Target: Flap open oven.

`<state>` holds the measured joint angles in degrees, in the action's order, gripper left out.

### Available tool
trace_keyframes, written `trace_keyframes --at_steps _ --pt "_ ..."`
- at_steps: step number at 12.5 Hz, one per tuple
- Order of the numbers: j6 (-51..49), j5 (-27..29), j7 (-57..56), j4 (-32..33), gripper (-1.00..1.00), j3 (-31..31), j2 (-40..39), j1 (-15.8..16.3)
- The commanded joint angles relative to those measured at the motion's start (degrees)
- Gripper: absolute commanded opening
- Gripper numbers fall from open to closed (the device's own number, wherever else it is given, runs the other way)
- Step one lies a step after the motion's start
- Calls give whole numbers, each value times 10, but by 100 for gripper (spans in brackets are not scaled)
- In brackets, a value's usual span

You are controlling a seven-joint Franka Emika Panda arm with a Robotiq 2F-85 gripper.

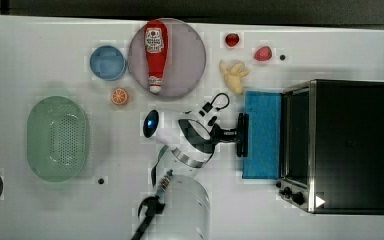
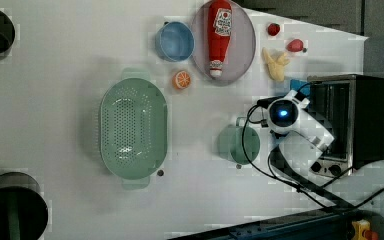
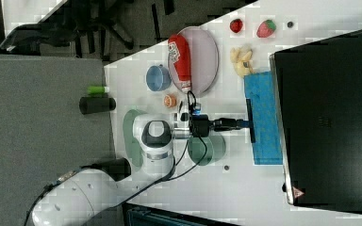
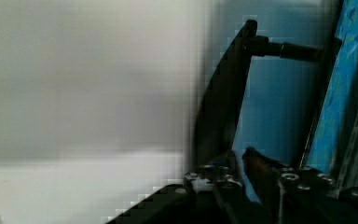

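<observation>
Hidden or cut off: in the top view the arm (image 1: 190, 150) covers the table (image 1: 40, 210) beneath it; the green cup (image 2: 240, 142) that shows in the left view lies under the arm in the top view. In the left view the arm's white wrist stands in front of the oven's lowered door. In the wrist view the table behind is a blur, and the claw's fingertips are hard to separate from the dark handle.

Oven, place: the oven (image 1: 347, 145) sits at the top view's right edge of the table, well apart from the green colander (image 1: 57, 137) at the top view's left.

Oven, heading: its mouth faces the top view's left, toward the arm. Knobs sit at the front corner nearest the top view's bottom.

Oven, long axis: the front runs up and down in the top view.

Door: the blue glass door (image 1: 262, 135) is dropped down flat, lying out from the mouth toward the top view's left. The black bar handle (image 1: 242, 135) lies along its far edge, parallel to the oven front.

Claw: the gripper (image 1: 236, 134) reaches slantwise down toward the top view's right, fingers drawn narrow and clamped on the handle near its middle.

Other items: ketchup bottle (image 1: 156, 55) on a grey plate (image 1: 190, 55), blue bowl (image 1: 107, 62), orange slice (image 1: 119, 96), bananas (image 1: 233, 75), two strawberries (image 1: 232, 39).
</observation>
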<state>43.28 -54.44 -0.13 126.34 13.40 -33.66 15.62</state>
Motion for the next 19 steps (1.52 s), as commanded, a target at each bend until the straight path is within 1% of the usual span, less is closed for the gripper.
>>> trace_keyframes --at_steps 1,3,5,7,8,11,12,15,19 --pt "-17 -18 75 -29 -65 4 -15 10" --pt "-27 -18 75 -42 -65 5 -31 16" --pt "-24 -18 75 -47 -65 5 -29 19" --pt "-1 -7 75 -51 -65 5 -12 18" --pt "9 8 75 -51 -65 6 4 18" --pt "16 97 74 -50 -65 6 79 14" --pt "16 137 74 -50 -65 7 108 12" --pt "-2 291 72 -50 -65 8 191 5" --pt "-60 437 70 -53 -65 11 293 3"
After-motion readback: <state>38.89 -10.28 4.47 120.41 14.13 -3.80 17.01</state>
